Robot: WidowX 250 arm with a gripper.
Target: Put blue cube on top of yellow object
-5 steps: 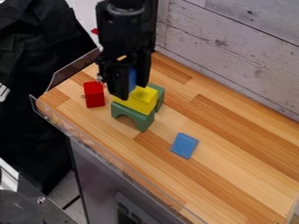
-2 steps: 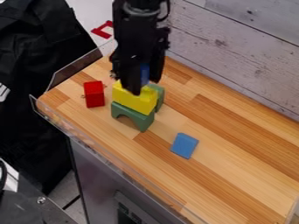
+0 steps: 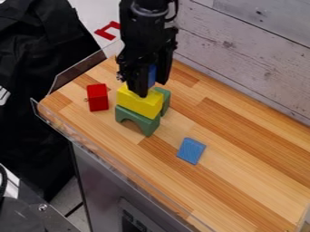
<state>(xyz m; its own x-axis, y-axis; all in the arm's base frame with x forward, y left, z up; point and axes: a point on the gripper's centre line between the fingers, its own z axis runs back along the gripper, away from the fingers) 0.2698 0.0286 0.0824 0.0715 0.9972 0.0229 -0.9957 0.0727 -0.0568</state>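
Above the wood table [image 3: 242, 136], the black gripper [image 3: 152, 88] points down; a green arch [image 3: 138, 120] props up the yellow block [image 3: 138, 103]; the gripper pinches the blue cube [image 3: 152, 75] over it, likely to set it down flat; the red block [image 3: 97, 97] is near, another blue block [image 3: 191, 150] well apart; neither seems in the way.

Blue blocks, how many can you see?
2. One blue block is in the tool, over the yellow block; the second one lies on the wooden counter. Another could be hidden behind the tool.
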